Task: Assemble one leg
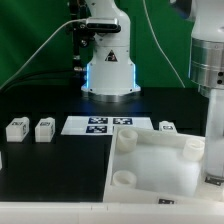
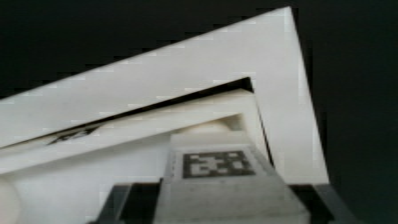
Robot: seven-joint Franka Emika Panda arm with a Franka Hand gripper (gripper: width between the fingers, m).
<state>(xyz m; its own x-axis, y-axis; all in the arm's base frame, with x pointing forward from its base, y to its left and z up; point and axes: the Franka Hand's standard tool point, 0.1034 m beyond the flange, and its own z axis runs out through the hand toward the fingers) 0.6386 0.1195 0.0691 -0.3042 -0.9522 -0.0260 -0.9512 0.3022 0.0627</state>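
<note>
In the wrist view my gripper [image 2: 217, 203] is shut on a leg [image 2: 217, 165], a small white post with a black-and-white marker on its face. A dark finger [image 2: 139, 204] shows on each side of it. The leg stands in a corner of the large white tray-like piece [image 2: 267, 70]. In the exterior view the arm [image 1: 207, 70] comes down at the right edge over that piece [image 1: 150, 172]; the gripper and held leg are mostly hidden there.
Two loose legs [image 1: 16, 128] [image 1: 44, 128] stand at the exterior view's left, and a third [image 1: 167, 127] behind the tray-like piece. The marker board [image 1: 98, 125] lies between them. The robot base [image 1: 108, 70] stands at the back.
</note>
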